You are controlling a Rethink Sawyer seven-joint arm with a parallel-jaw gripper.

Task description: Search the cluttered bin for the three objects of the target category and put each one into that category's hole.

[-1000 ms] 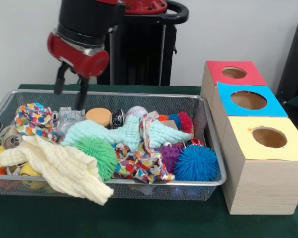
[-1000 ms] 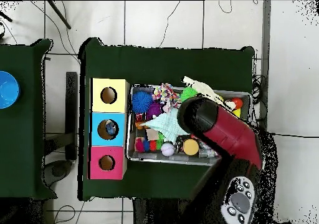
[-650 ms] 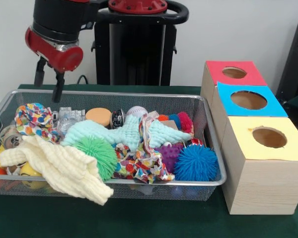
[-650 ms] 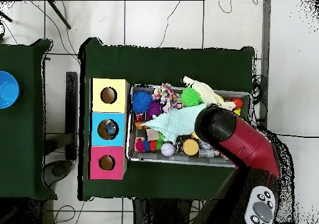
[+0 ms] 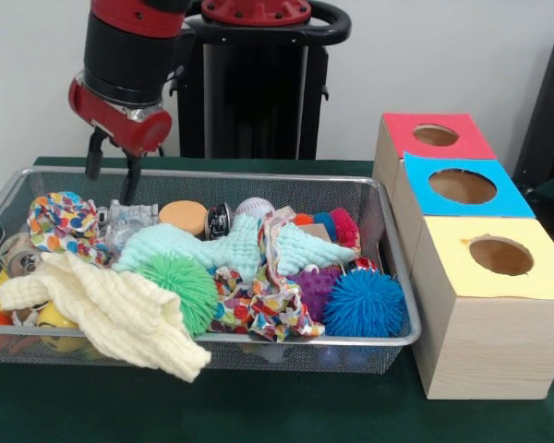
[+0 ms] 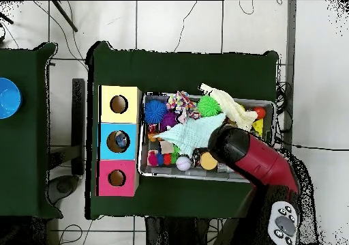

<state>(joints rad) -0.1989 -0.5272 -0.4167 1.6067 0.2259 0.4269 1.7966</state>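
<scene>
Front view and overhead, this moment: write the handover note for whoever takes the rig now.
Pincer: open, empty, hanging above the far corner of the wire bin, over the clear crinkled item.
Bin contents: cream cloth, mint cloth, patterned cloth, green spiky ball, blue spiky ball, purple spiky ball, baseball, more underneath.
Boxes beside the bin: red, blue, yellow.
Done: overhead shows one item in the blue box's hole; the other holes look empty.
Left: nothing is gripped now, so picking and dropping remain.
</scene>
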